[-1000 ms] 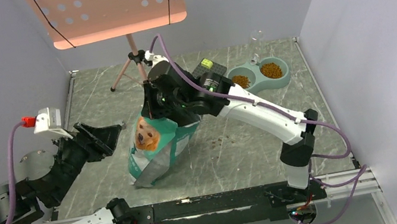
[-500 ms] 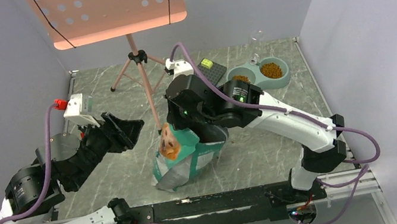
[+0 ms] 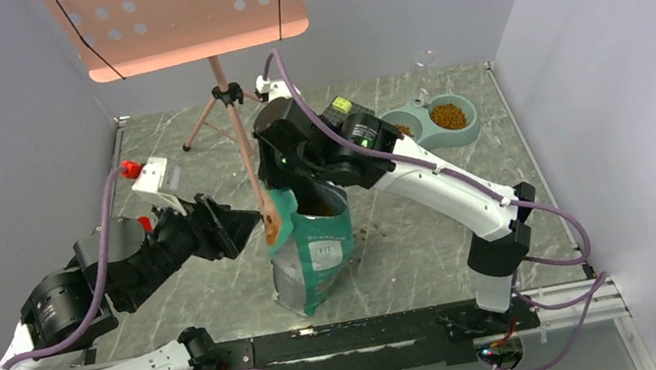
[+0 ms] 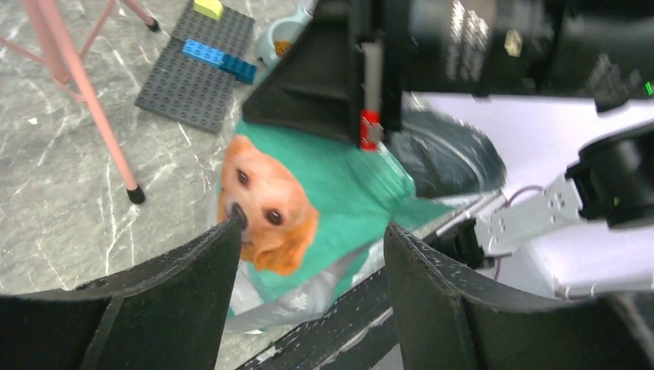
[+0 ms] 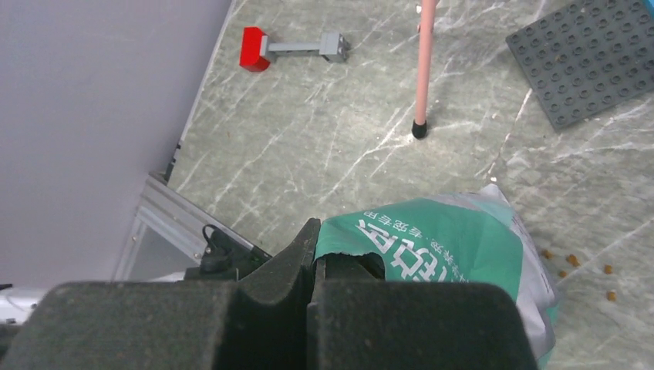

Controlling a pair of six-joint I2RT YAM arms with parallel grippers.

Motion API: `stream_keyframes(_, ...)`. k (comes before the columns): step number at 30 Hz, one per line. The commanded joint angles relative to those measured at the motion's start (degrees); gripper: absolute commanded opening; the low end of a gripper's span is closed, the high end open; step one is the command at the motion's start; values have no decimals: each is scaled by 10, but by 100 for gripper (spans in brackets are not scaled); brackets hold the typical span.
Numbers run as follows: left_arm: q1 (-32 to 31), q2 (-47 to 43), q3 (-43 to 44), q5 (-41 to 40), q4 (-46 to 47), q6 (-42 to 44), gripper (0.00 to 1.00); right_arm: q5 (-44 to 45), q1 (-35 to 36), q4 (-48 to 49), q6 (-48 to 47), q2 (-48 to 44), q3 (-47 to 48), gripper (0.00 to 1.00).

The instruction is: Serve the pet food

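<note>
The pet food fills both cups of the pale blue double bowl [image 3: 430, 129] as brown kibble [image 3: 450, 113], and a few pellets lie loose on the table [image 3: 366, 232], also in the right wrist view [image 5: 574, 260]. The teal bag with the golden dog [image 3: 313, 252] stands upright with its top open. My right gripper [image 3: 289, 181] is shut on the bag's torn top edge [image 5: 351, 247], its jaws pressed together on it [image 5: 315, 258]. My left gripper [image 3: 246, 226] is open just left of the bag, apart from it; the dog print [image 4: 266, 204] shows between its fingers [image 4: 308, 243].
A pink music stand [image 3: 187, 9] stands at the back on a tripod, one leg [image 3: 247, 163] running down beside the bag. A dark grey baseplate [image 3: 345, 115] with small bricks lies left of the bowl. A red and grey part [image 5: 258, 45] lies near the left wall.
My right gripper has swung the bag from leaning to standing upright and shifted it right. My left arm has moved right and forward, its open gripper now close to the bag.
</note>
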Motion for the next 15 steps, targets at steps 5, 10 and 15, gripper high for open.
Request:
stream_keyframes(5, -1, 31, -30, 156, 81, 133, 77, -83, -76, 185, 50, -32, -1, 0)
stream_keyframes(10, -1, 98, 1, 129, 76, 192, 80, -120, -93, 188, 51, -21, 11, 0)
stream_keyframes(15, -1, 118, -12, 78, 96, 227, 74, -145, -100, 190, 55, -16, 11, 0)
